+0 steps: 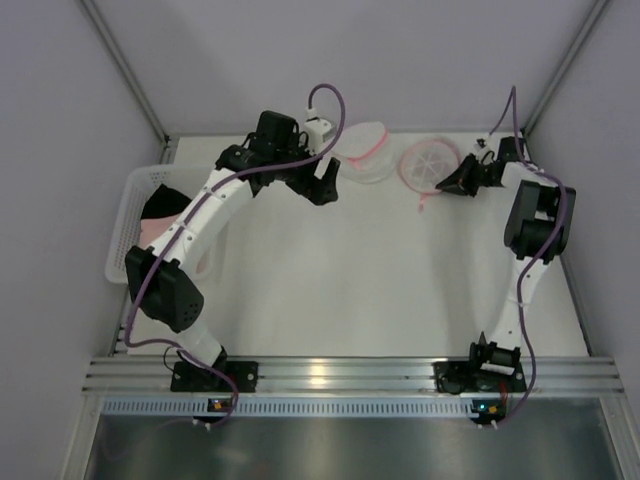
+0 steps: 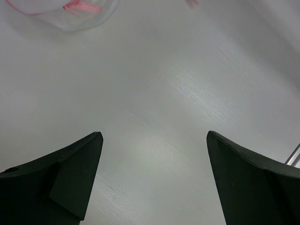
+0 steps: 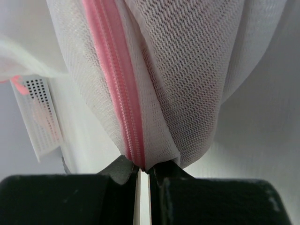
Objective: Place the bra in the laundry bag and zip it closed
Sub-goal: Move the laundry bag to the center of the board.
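Observation:
Two round white mesh laundry bags with pink zipper trim lie at the back of the table, one on the left and the other [image 1: 430, 160] on the right. My right gripper [image 1: 447, 182] is shut on the right bag's pink zipper edge [image 3: 124, 103], jaws [image 3: 144, 169] pinching the mesh. My left gripper [image 1: 325, 186] is open and empty over bare table just left of the left bag; the wrist view shows its fingers [image 2: 154, 136] wide apart and that bag's edge [image 2: 70, 11] at top left. A dark and pink garment, apparently the bra [image 1: 155, 215], lies in the basket.
A white plastic basket [image 1: 130, 200] stands at the table's left edge, partly under the left arm. Grey walls close the back and sides. A metal rail [image 1: 340, 375] with both arm bases runs along the near edge.

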Action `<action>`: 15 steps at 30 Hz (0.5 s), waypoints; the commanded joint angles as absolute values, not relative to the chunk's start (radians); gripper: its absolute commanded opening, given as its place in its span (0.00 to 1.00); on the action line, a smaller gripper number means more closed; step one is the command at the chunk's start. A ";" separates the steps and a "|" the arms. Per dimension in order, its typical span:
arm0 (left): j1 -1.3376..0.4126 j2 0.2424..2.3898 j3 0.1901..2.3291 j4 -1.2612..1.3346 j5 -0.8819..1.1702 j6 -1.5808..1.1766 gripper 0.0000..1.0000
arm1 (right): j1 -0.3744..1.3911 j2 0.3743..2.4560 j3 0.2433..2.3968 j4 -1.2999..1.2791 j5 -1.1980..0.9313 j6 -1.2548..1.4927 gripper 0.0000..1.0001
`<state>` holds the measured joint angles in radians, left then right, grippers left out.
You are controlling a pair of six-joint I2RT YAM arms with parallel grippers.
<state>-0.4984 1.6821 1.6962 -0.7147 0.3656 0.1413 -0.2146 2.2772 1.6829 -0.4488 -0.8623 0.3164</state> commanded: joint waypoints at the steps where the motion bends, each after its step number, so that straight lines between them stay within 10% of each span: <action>1: -0.448 1.692 1.709 -0.762 0.408 0.023 0.98 | -0.199 2.318 1.776 -0.351 -0.874 0.399 0.00; 15: -0.353 1.741 1.733 -0.781 0.367 0.009 0.98 | -0.213 2.103 1.749 -0.561 -0.822 0.230 0.86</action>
<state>-0.3542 1.7161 1.6943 -0.7692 0.3756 0.0208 -0.2028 2.2757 1.7279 -0.4614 -0.8452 0.3424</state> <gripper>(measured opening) 0.982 0.807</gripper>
